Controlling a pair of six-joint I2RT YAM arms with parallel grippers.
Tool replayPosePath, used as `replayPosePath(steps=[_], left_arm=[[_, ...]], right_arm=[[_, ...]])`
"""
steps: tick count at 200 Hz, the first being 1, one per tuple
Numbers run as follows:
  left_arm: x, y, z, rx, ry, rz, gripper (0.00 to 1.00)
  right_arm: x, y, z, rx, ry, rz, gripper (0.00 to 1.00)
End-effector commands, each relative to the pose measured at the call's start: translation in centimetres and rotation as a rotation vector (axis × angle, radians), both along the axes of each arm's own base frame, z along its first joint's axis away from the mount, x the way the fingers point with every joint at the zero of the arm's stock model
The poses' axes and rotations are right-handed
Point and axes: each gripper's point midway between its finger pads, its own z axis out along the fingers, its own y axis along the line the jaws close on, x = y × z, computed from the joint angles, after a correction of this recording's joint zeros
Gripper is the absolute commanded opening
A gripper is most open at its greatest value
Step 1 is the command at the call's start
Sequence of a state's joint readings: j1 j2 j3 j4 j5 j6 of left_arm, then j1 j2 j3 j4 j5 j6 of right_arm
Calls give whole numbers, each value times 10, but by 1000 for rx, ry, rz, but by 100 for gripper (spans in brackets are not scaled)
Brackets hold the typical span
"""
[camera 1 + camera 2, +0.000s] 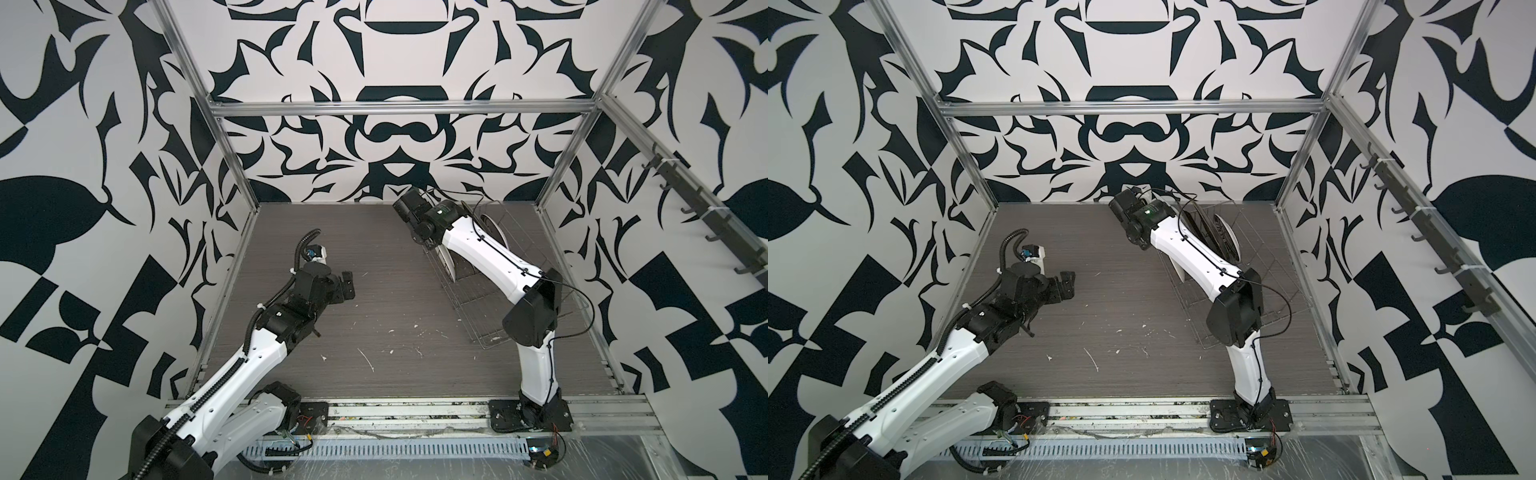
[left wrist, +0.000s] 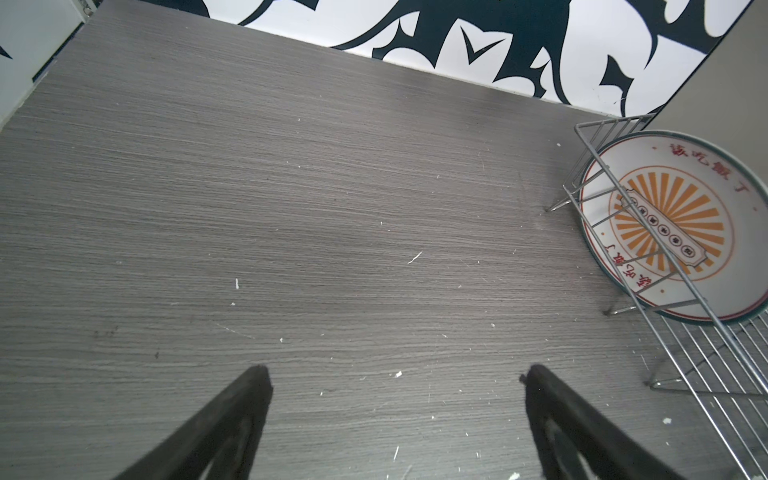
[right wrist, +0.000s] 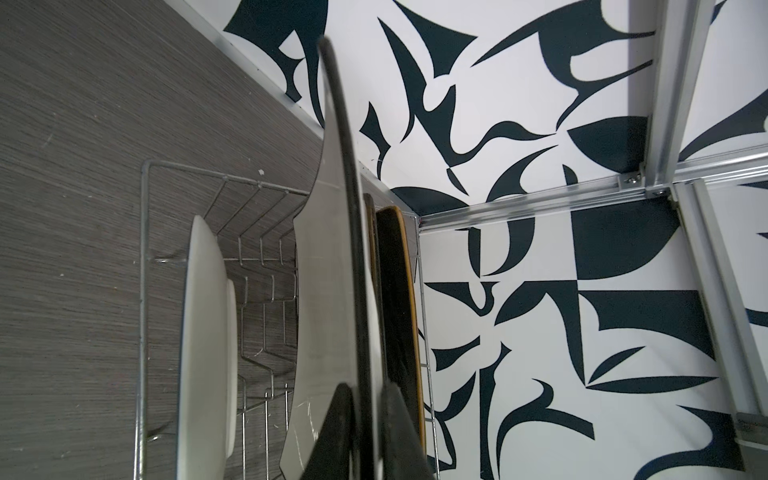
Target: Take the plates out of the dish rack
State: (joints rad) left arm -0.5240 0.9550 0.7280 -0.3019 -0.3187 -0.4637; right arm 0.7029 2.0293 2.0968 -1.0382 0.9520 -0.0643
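Observation:
The silver wire dish rack stands at the table's back right with plates upright in it. In the right wrist view my right gripper is shut on the rim of a dark-edged plate seen edge-on. A white plate stands on one side of it and a dark plate with an ochre rim on the other. In both top views the right wrist hides that gripper. My left gripper hangs open over bare table to the left, holding nothing. The left wrist view shows a round plate with an orange sunburst inside the rack.
Patterned walls and an aluminium frame enclose the grey wood-grain table. The rack sits close to the back wall and the right frame post. Small white flecks dot the table's front middle.

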Motion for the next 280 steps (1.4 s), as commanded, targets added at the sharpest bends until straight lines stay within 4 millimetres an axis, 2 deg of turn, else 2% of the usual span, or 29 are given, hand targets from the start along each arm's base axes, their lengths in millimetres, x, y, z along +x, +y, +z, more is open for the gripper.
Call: replayPosePath(steps=[1,54,104,171,224,280], left_arm=[[1,0,7,2,6,8,99],[0,-3,8,-55,-7,13,99],[-1,-5,11,-62,-8,5,99],[-2,-4,19,-82,-24,16,99],[-10,7,43,-113,-105,40,99],[-12,12,50,-93,-92,57,99]], right_arm=[[-14,-23,89,20,-237,-61,0],[-24,-18,104,51,-268,-35,0],[-35,-17,130,57,-327,-19,0],[-56,-10,163,176,-410,37,0],[-79,-17,201,382,-549,86,0],[-100,-13,229,572,-639,174,0]])
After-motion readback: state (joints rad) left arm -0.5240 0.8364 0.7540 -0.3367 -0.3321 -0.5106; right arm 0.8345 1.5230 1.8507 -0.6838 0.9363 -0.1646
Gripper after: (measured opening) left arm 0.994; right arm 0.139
